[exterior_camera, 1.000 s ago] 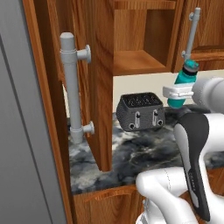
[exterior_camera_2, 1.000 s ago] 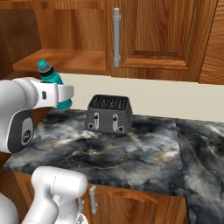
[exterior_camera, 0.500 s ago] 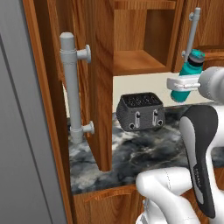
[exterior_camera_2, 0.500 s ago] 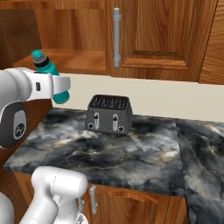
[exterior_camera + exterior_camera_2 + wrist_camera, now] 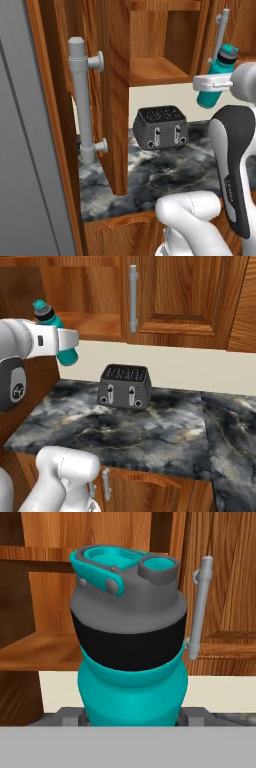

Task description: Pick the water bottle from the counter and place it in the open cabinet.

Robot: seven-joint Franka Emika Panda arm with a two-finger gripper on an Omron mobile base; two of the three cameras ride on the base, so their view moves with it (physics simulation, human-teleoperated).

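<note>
the water bottle (image 5: 218,76) looks light, rigid and smooth-sided — likely slippery, so its lower body below the cap is the sensible place to hold it. the end effector (image 5: 66,346) pinches that lower body, holding the bottle tilted in the air above the tabletop (image 5: 150,426), just in front of the open cabinet (image 5: 160,70) — not yet inside.

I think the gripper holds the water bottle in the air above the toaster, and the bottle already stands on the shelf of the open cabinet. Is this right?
Not quite. The gripper does hold the water bottle in the air, but up beside the toaster, not on the shelf of the open cabinet. The left base view shows the bottle outside it.
</note>
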